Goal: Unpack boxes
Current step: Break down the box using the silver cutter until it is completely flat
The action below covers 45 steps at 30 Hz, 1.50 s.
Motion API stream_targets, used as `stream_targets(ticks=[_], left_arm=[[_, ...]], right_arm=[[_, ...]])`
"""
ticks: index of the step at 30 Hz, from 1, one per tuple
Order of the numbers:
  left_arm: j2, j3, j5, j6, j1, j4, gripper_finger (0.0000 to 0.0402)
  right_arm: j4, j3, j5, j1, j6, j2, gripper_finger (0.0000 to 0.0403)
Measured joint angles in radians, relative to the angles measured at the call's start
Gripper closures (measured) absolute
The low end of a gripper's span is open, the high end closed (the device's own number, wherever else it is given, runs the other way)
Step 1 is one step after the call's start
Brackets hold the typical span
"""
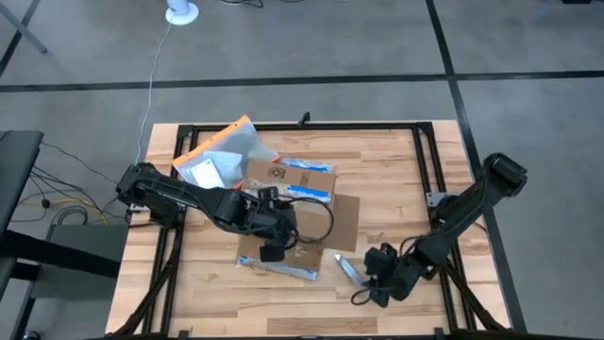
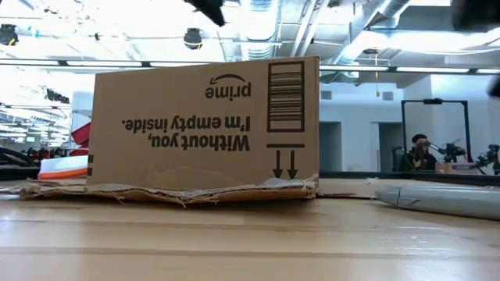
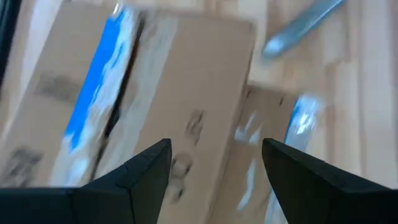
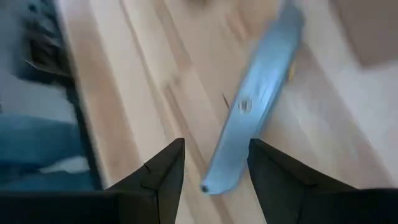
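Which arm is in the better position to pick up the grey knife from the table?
Probably the right. The right gripper is open directly over the knife, while the left gripper hangs over the box.

The right gripper [image 4: 214, 171] shows as two dark, wedge-shaped fingers [image 4: 158, 180] held apart, with nothing clamped between them. Just ahead of the jaws, in line with the gap, lies a long, flat, grey-blue metal utility knife [image 4: 252, 109] with a small round screw at mid-body. Its near end sits between the fingertips; its body slants away from them towards the far side. It rests on a pale wooden butcher-block table [image 4: 155, 93]. Beyond the outer finger, a corner of brown cardboard [image 4: 367, 31] lies flat on the wood, well apart from the jaws.
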Motion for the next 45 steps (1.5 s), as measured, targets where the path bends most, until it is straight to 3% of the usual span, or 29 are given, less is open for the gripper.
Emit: stream_targets(ticks=[5,7,14,17,20,27,31,38,41,45], left_arm=[[-0.040,-0.060,-0.118,-0.048,0.009,-0.182,0.0164],[-0.070,-0.112,-0.122,-0.074,0.025,-0.197,0.0164],[-0.274,-0.313,-0.136,-0.139,0.088,-0.112,0.0164],[-0.376,-0.419,-0.099,-0.139,0.119,-0.006,0.0164],[-0.457,-0.534,-0.073,-0.138,0.148,0.110,0.0164],[-0.509,-0.733,0.141,-0.185,0.132,0.364,0.0164],[-0.476,-0.757,0.183,-0.210,0.074,0.497,0.0164],[-0.426,-0.743,0.224,-0.118,0.040,0.719,0.0164],[-0.442,-0.675,0.222,-0.077,0.040,0.660,0.0164],[-0.495,-0.535,0.144,-0.040,0.040,0.375,0.0164]], right_arm=[[0.019,0.002,0.151,-0.081,-0.067,-0.088,0.0244],[0.059,0.002,0.164,-0.140,-0.062,-0.088,0.0244],[0.384,0.001,-0.012,-0.291,-0.069,-0.029,0.0244],[0.510,0.002,-0.012,-0.332,-0.046,0.004,0.0244],[0.518,0.002,-0.012,-0.363,0.021,0.047,0.0244],[0.503,0.002,-0.010,-0.434,0.099,0.106,0.0244],[0.406,0.002,-0.009,-0.497,0.065,0.053,0.0244],[0.187,0.002,0.003,-0.640,-0.031,-0.078,0.0244],[0.143,0.002,0.001,-0.671,-0.067,-0.153,0.0244],[0.126,0.002,-0.056,-0.625,-0.009,-0.258,0.0243]])
